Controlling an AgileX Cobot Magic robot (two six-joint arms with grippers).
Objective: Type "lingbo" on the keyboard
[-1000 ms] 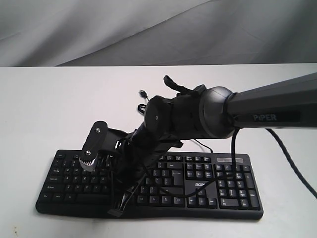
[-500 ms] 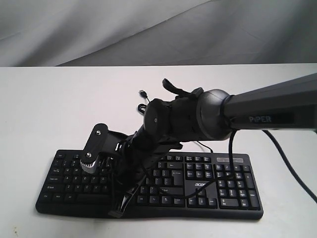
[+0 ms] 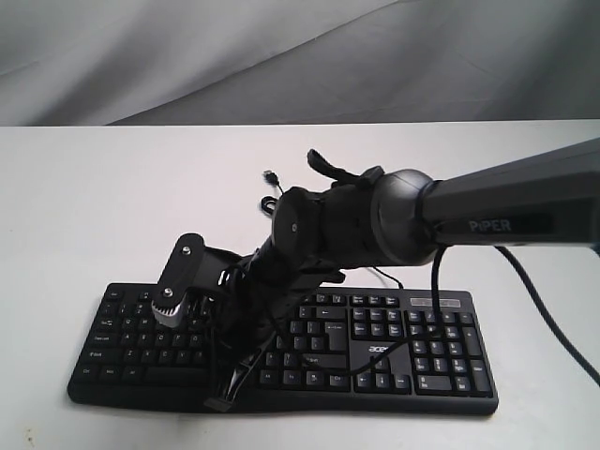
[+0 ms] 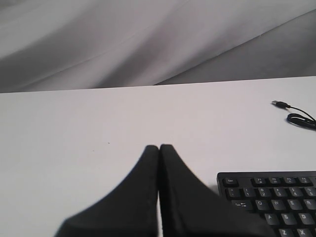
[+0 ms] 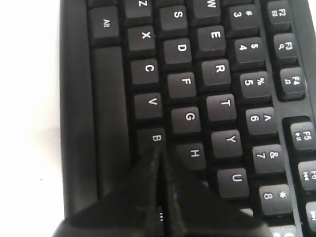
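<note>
Keyboard [image 3: 375, 352] lies flat on the white table [image 3: 112, 206], long edge facing the exterior camera, number pad at the end away from the right gripper. The right arm [image 3: 487, 206] reaches in from the right, across the middle, and tilts down over the letter block. Its wrist and loose black wiring hide the middle keys in the exterior view.

Right gripper [image 5: 158, 155]: fingers pressed together, no gap, nothing between them. The joined tip sits at the near edge of the B key [image 5: 156, 138]; cannot tell whether it presses or only touches. The H key [image 5: 194, 153] is just beside the tip on one side, the space bar [image 5: 111, 113] on the other, with V, G and Y further ahead.

Left gripper [image 4: 159, 147]: fingers also closed flat against each other, holding nothing, over bare table. The Esc corner of the keyboard is near it, off to one side, not touching.

The keyboard's thin cable [image 4: 301, 120] is coiled on the table beyond that corner, its USB plug [image 4: 280, 103] lying free well ahead of the left gripper. A grey creased cloth [image 3: 281, 56] hangs behind the table.

Against one second ago, the right forearm and wrist sit slightly further left. Against half a second ago there is almost no change.
</note>
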